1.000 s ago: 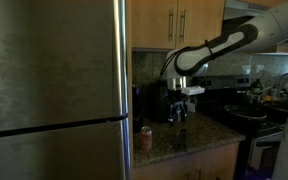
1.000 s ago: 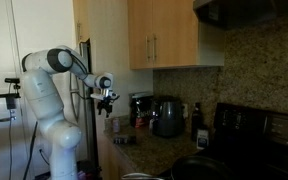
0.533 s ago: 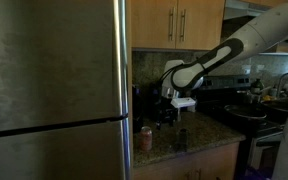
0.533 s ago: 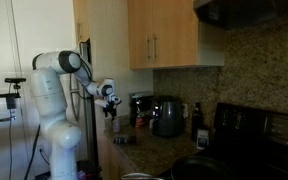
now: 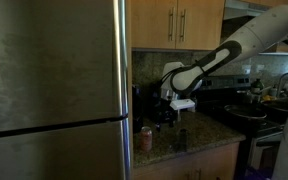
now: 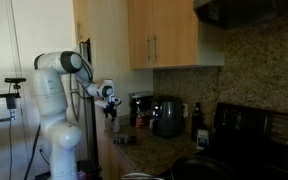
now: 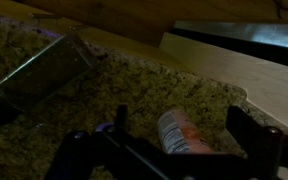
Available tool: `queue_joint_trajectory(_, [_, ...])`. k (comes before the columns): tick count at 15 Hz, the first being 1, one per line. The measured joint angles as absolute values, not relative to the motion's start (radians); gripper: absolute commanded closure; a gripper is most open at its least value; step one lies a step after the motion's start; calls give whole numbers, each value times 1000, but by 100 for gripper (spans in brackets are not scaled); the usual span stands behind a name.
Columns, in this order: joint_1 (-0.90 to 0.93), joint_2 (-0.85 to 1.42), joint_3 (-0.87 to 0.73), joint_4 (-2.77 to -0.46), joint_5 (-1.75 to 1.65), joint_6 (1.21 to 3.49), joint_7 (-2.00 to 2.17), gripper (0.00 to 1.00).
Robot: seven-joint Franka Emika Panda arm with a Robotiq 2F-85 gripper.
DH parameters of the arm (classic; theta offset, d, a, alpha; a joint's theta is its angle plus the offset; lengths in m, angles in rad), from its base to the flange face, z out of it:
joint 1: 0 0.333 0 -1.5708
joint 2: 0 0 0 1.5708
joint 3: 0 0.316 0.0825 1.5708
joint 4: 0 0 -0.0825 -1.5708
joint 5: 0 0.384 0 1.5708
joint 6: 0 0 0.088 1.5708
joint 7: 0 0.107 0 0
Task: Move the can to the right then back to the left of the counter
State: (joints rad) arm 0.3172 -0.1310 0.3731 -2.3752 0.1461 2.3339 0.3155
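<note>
Claw (image 5: 168,117) lower vs before, open, near can (image 7: 181,135)

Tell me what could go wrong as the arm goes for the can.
1. The small reddish-pink drink can stands close to the edge of the dark speckled granite counter. If the open jaws come down off-centre, they might tip it or push it off.
2. A small dark object lies on its side beside the can, and sliding the can that way could bump it.
3. The stainless steel fridge is close on the can's other side, leaving little room there.
</note>
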Motion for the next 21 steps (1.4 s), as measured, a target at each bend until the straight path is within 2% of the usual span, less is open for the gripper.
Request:
queue_joint_trajectory(3, [317, -119, 375, -2361, 120, 2447, 328, 0])
queue_joint_trajectory(11, [347, 203, 371, -1921, -103, 2418, 487, 0])
queue_joint_trajectory(21, [403, 188, 350, -1931, -68, 2253, 490, 0])
